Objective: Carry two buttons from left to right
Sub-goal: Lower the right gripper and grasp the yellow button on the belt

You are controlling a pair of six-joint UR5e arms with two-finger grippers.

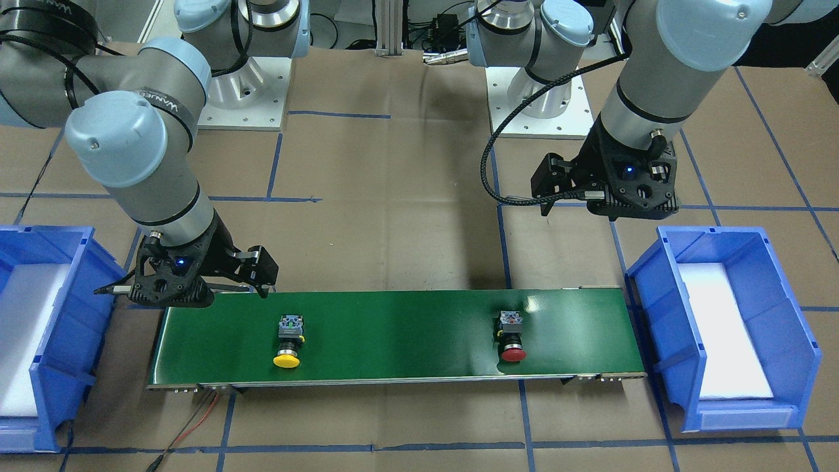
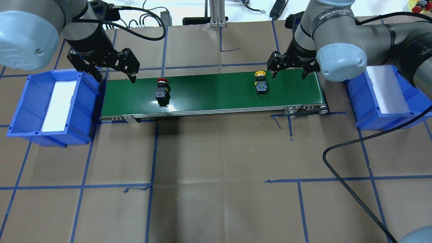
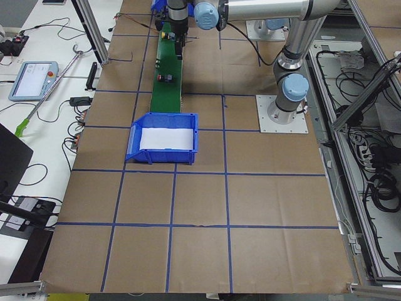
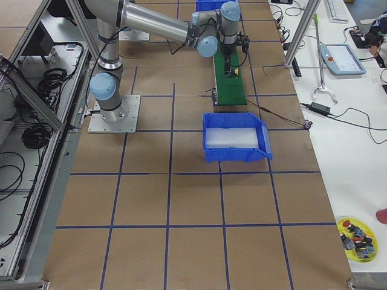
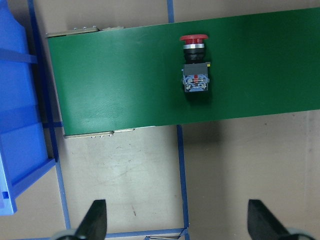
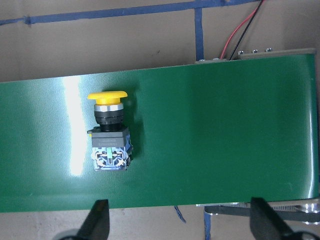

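Buttons (image 2: 162,89) on belt (image 2: 216,94): red button (image 5: 196,65) beyond wide left jaws, yellow button (image 6: 110,132) beyond wide right jaws.

The table (image 2: 216,152) is brown, with blue tape lines (image 2: 84,185) making squares. A long green belt (image 2: 216,94) lies across it. A blue box (image 2: 23,101) sits at one end and another blue box (image 2: 362,104) at the other end.

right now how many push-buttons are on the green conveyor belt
2. The red mushroom-cap push-button lies toward the left end of the green conveyor belt, by the left gripper; the yellow mushroom-cap push-button toward its right end, by the right gripper. None looks hidden.
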